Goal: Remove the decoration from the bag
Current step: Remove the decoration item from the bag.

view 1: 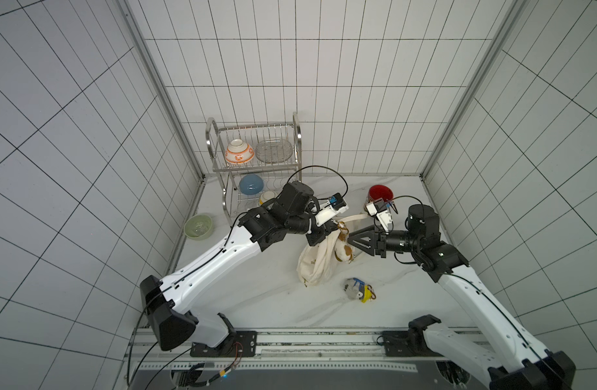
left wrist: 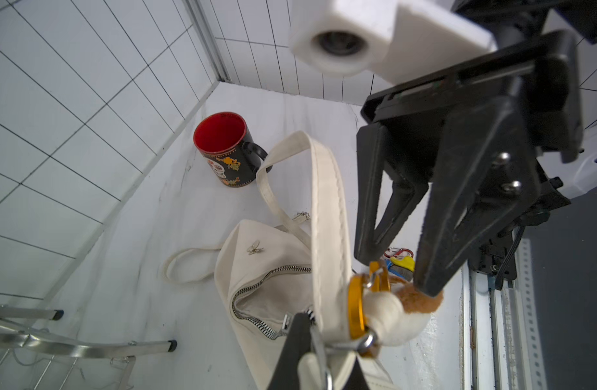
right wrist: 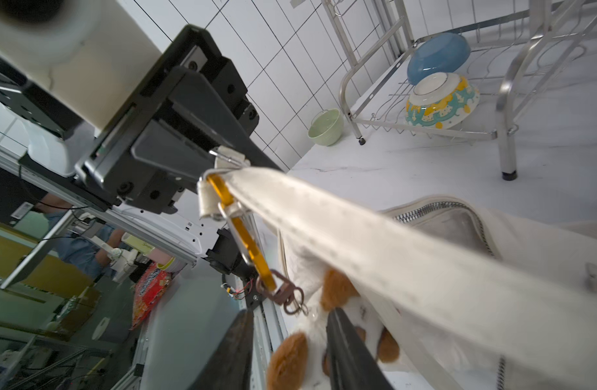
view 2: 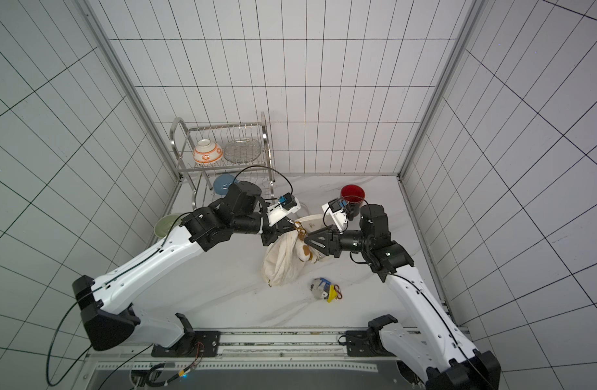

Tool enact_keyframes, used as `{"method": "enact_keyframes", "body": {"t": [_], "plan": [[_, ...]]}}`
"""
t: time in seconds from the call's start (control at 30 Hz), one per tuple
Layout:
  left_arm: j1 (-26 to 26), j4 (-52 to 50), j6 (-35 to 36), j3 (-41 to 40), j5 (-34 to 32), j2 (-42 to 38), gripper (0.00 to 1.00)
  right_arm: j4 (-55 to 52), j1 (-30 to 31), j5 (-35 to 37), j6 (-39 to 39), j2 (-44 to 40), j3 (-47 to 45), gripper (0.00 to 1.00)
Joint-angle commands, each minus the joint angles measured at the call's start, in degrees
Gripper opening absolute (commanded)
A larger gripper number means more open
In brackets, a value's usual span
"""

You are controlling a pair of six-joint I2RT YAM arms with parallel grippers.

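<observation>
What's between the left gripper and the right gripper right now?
The gold carabiner on the bag's strap, with the brown-and-white plush toy hanging from it; clearest in the right wrist view.

White marble tabletop (view 1: 256, 304) with bag (view 1: 315, 266), mug (view 1: 379, 196), green bowl (view 1: 198, 226), rack (view 1: 256, 167), small toy (view 1: 358, 289).

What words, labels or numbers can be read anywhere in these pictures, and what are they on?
Nothing can be read for certain.
black mug: tiny marks inside its red rim, too small to read.
red packet in the background: lettering too blurred.
white sticker in the background: print too small.
bag: no lettering seen.
</observation>
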Motion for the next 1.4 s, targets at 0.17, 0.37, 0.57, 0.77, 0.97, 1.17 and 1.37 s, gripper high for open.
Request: {"method": "enact_keyframes", "body": {"t": [0.17, 0.37, 0.57, 0.77, 0.97, 1.17, 1.37], "plan": [[0.0, -7.7, -8.7, 8.5, -1.4, 4.1, 0.00, -9.0, 3.5, 21.8, -20.1, -11.1, 2.1, 0.48], [-0.1, -10.9, -10.3, 12.5, -0.7, 6.2, 0.00, -7.4, 13.7, 35.7, -30.9, -9.0, 4.8, 0.49], [-0.1, -11.0, -11.0, 12.7, 0.1, 6.3, 0.00, 0.9, 23.7, 50.8, -34.2, -5.9, 3.6, 0.50], [-0.1, -11.1, -10.7, 12.6, -0.1, 5.9, 0.00, 5.6, 26.2, 55.2, -34.8, -2.1, 4.6, 0.43], [-0.1, -10.8, -10.7, 12.2, 0.1, 5.6, 0.00, 5.8, 26.4, 56.0, -33.5, -0.3, 5.5, 0.38], [-0.1, -10.9, -10.6, 12.4, 0.1, 5.6, 0.00, 5.5, 26.8, 55.0, -33.7, -0.4, 5.6, 0.29], [-0.1, -11.2, -10.5, 12.1, 0.3, 5.8, 0.00, 5.5, 27.5, 54.7, -35.5, -0.5, 6.4, 0.31]]}}
